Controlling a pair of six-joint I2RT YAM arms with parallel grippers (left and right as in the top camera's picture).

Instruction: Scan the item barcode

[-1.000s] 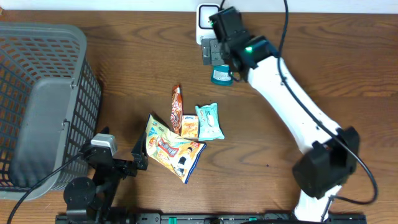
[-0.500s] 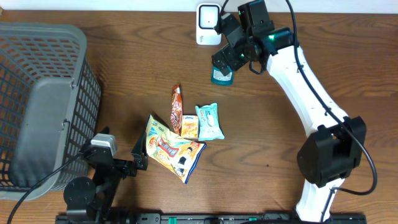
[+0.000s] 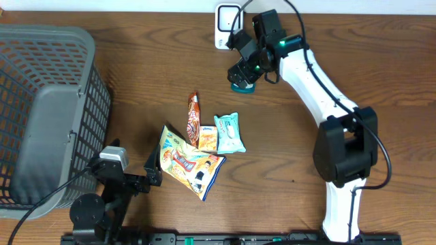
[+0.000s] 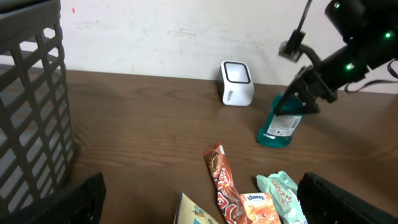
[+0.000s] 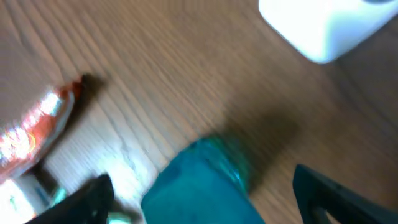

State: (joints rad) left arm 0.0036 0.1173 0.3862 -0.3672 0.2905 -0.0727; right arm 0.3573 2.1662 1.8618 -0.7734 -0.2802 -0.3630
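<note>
Overhead: the teal bottle stands at upper centre, just below the white scanner. The right gripper hangs right over the bottle and hides its top. Snack packets lie mid-frame, and the grey basket fills the left side. My left gripper sits at lower left, beside the packets.

Left wrist: the left fingers are spread wide and hold nothing. A red-brown wrapper and a tissue pack lie between me and the bottle.

Right wrist, blurred: the bottle sits between the parted fingers, with a gap on each side, so nothing is gripped. The scanner is at upper right.
</note>
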